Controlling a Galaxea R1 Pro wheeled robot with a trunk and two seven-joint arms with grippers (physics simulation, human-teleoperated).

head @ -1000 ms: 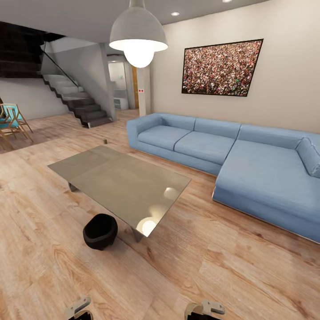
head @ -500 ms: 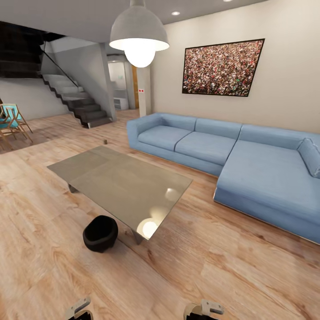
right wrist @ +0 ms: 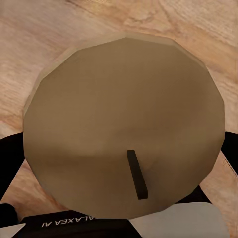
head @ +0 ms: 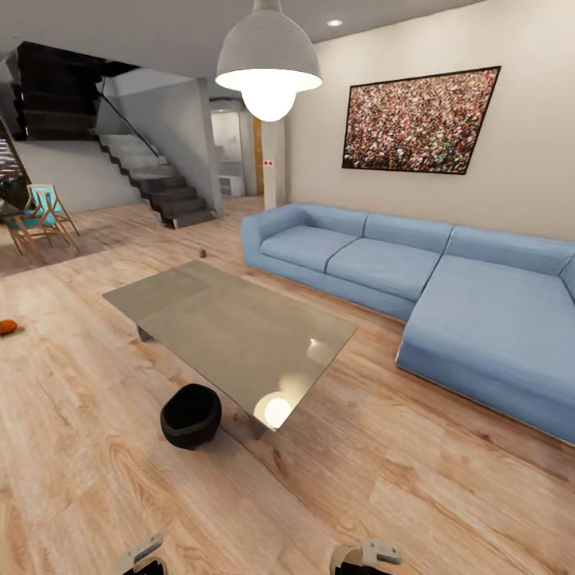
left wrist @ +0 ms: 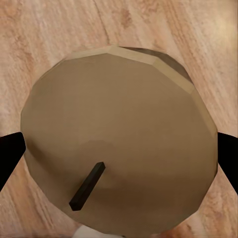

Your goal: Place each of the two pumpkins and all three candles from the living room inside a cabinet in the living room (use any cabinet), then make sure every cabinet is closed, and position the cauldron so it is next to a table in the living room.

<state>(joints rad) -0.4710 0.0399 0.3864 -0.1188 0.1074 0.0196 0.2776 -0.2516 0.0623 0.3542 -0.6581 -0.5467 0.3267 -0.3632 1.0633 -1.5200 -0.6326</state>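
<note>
Now the blue sectional sofa (head: 415, 279) fills the right side against the far wall, and the glass coffee table (head: 231, 331) sits mid-room with the lamp's glare on its near corner. Just beside that near corner, on the floor, stands the black cauldron (head: 191, 415); I'd judge it already counts as next to a table, which would explain why it's left alone. Far left, cut by the frame edge, a small orange shape (head: 7, 326) lies on the wood floor — likely one of the pumpkins, too clipped to be sure. A tiny dark speck (head: 203, 254) beyond the table is too small to name.

Each wrist camera looks straight onto a beige candle with a dark wick: the left gripper (left wrist: 119, 148) has its fingers clamped on either side of one candle (left wrist: 119, 134), the right gripper (right wrist: 121, 153) likewise pinches the other candle (right wrist: 124, 124). Carrying both at once saves a trip. The head camera catches just the gripper tops at the near edge.
</note>
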